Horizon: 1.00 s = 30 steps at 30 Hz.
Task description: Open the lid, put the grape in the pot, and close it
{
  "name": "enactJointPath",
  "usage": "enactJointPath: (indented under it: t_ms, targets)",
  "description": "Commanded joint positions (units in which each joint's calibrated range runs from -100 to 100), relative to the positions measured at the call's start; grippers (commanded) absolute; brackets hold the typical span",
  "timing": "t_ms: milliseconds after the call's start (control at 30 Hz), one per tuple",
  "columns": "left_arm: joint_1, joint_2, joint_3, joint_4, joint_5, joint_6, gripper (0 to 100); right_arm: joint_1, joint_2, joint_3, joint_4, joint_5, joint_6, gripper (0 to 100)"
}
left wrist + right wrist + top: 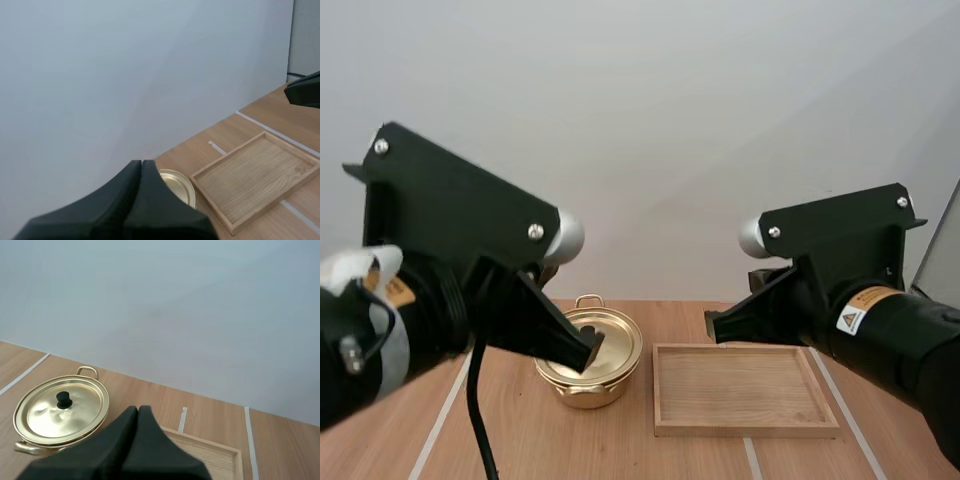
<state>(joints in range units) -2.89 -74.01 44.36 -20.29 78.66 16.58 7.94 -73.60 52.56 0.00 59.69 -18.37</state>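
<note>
Looming closest in the high view, the left end effector (586,352) hangs in the air with its tip lying across the sight line to the pot (586,389). The left wrist view shows its two fingers pressed together into one dark wedge, pinching nothing, with the pot's edge just beyond the tips. I judge it is raised above the pot, not touching it.

The gold pot stands on the bench (520,430) with its lid (62,412) seated flat on the rim and its black knob (63,399) free of any grip. Just beside the pot on its right lies the wooden tray (745,385).

Further right, the right end effector (713,326) hovers over the tray's far edge. Its fingers are also closed together on nothing, as the right wrist view shows, and it is well apart from the pot.

By my reading, everything is finished: lifting the lid, loading the grape and closing the pot are all done.
</note>
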Motion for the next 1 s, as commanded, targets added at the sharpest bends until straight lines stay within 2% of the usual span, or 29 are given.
enactJointPath:
  t_ms: [0, 167, 233, 333, 433, 533, 733, 867, 967]
  targets:
    - [-0.11, -5.88, 6.42, -0.14, -6.04, -1.63, 0, -0.23, -4.66, 3.53, -1.19, -2.37, 0.48, 0]
    - [-0.11, -16.15, 13.81, -0.14, -24.05, -8.26, 0, -0.23, -12.29, 7.40, -1.19, -7.04, 0.48, 0]
    - [-0.10, -19.40, 15.83, -0.14, -27.00, -8.34, 0, -0.72, -15.84, 9.17, -1.19, -9.65, 0.48, 0]
    - [0.34, -23.28, 17.63, -0.14, -27.69, -8.25, 0, -1.82, -20.40, 11.10, -1.19, -12.91, 0.48, 0]
    - [1.44, -25.99, 17.99, -0.14, -27.63, -8.25, 0, -3.11, -25.69, 11.98, -0.71, -15.02, 0.48, 0]
    - [2.52, -25.99, 17.99, -0.14, -28.99, -8.25, 0, -3.93, -26.40, 11.76, -0.62, -15.29, 0.48, 0]
    - [2.77, -25.99, 18.33, 0.00, -23.21, -7.83, 0, -5.25, -26.40, 11.21, -0.44, -10.43, 0.48, 0]
    - [2.77, -25.99, 24.22, -0.44, -34.61, -7.83, 0, -5.35, -26.40, 16.04, 0.46, -19.30, 0.48, 0]
    - [2.77, -25.99, 32.90, -0.44, -48.13, -7.83, 0, -5.35, -26.40, 24.45, 0.46, -28.35, 0.48, 0]
